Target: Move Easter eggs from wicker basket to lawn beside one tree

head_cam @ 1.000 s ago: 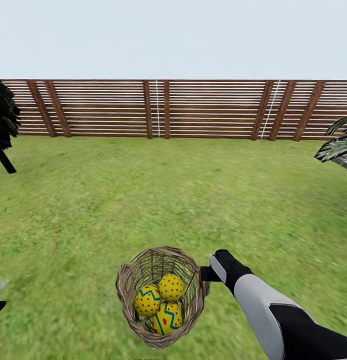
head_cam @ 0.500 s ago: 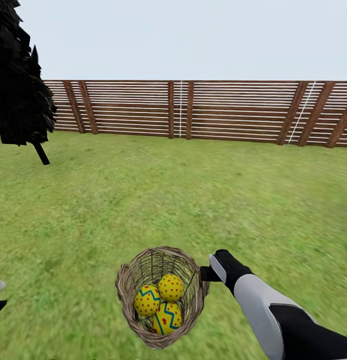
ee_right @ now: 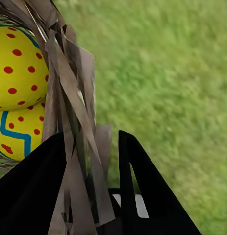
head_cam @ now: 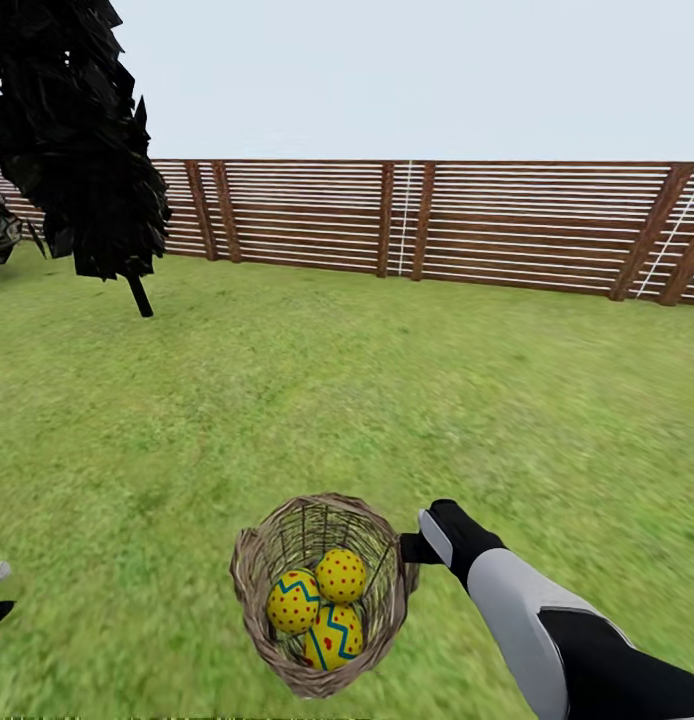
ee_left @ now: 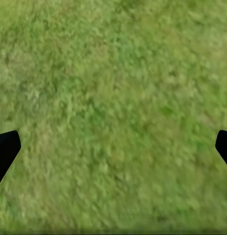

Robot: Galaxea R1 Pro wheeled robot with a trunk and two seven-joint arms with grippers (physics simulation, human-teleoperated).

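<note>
The right gripper is pinching the wall of the wicker basket between its two black fingers, closed on the weave just under the rim. The head view is showing the basket hanging off the lawn, tilted toward the camera, with the three Easter eggs lying together inside, touching one another; the right wrist view is catching just two of them through the wicker. The left gripper is hanging wide apart over bare grass, gripping nothing. Farther out, a dark narrow tree is standing at the head view's left, and the slatted fence is closing the garden beyond.
</note>
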